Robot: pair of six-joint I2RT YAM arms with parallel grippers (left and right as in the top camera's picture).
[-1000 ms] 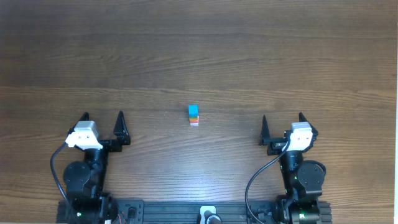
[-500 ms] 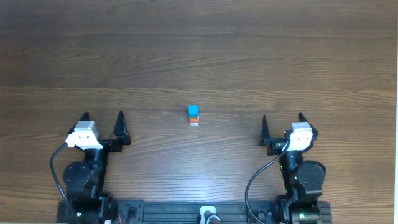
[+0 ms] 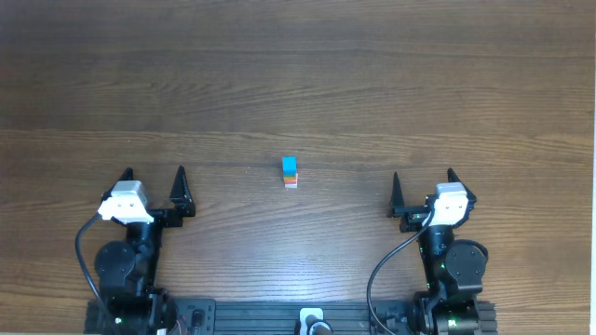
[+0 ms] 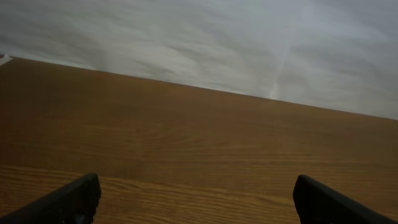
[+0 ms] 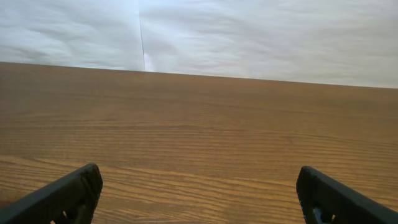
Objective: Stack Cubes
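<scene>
Cube stack point(image 3: 290, 173) looks done, narrow. Left claw point(image 3: 154, 171) + right claw point(image 3: 423, 174) wide, empty, well apart. Surface point(image 3: 298, 74) bump or arm sweep cd topple it.

Cube stack point(image 3: 290, 172) on table point(image 3: 298, 74), between left tool point(image 3: 154, 173) and right tool point(image 3: 423, 174), apart from both

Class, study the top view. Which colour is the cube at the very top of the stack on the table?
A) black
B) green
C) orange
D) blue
D: the blue cube sits uppermost, with an orange cube directly under it.
</scene>
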